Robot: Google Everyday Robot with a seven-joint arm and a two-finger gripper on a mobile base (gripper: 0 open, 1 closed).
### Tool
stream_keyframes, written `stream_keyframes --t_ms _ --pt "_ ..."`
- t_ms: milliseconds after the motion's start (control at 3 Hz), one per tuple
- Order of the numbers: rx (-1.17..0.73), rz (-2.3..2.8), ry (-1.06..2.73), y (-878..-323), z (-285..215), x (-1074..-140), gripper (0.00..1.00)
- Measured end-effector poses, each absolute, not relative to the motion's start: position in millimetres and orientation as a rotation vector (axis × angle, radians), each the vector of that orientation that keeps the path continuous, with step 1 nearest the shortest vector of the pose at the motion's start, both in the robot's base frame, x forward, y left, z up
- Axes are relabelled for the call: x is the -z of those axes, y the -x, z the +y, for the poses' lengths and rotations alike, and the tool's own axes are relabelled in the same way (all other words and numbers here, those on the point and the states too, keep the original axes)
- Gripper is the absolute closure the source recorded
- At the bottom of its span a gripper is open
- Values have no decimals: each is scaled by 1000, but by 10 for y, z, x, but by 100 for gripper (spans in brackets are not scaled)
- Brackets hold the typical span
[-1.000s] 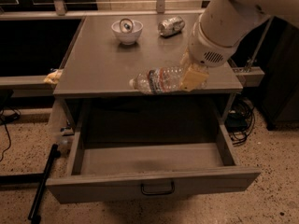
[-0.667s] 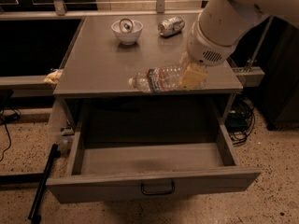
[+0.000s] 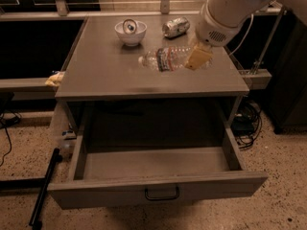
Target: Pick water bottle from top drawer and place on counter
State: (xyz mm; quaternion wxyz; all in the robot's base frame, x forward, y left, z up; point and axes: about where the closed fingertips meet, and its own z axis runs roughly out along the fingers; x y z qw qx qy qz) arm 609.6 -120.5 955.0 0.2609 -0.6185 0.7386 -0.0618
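Observation:
The water bottle [image 3: 165, 59] is clear with a red, white and dark label. It lies on its side over the middle of the counter [image 3: 105, 75], cap end to the left. My gripper [image 3: 197, 57] is shut on its right end, with one pale yellow finger [image 3: 198, 56] in front of it. The bottle is held clear of the counter. The top drawer [image 3: 158, 164] is pulled fully open below the counter's front edge, and its inside shows nothing. Its dark handle [image 3: 162, 193] is centred on the front panel.
A white bowl [image 3: 130, 32] with a small round object in it stands at the counter's back left. A silver can [image 3: 175, 27] lies at the back, close behind the bottle. A yellow object [image 3: 55, 79] sits on the left ledge. Cables [image 3: 244, 123] lie on the floor at right, and a black pole [image 3: 43, 190] at lower left.
My gripper has carried the bottle from above the counter's front edge toward the back, so it is now over the middle of the counter. The drawer has not moved.

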Motion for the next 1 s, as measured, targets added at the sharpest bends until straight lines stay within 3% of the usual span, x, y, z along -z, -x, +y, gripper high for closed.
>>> stream_keyframes --t_ms 1000 --pt "-165 2043 1484 -6930 -1204 -8873 100"
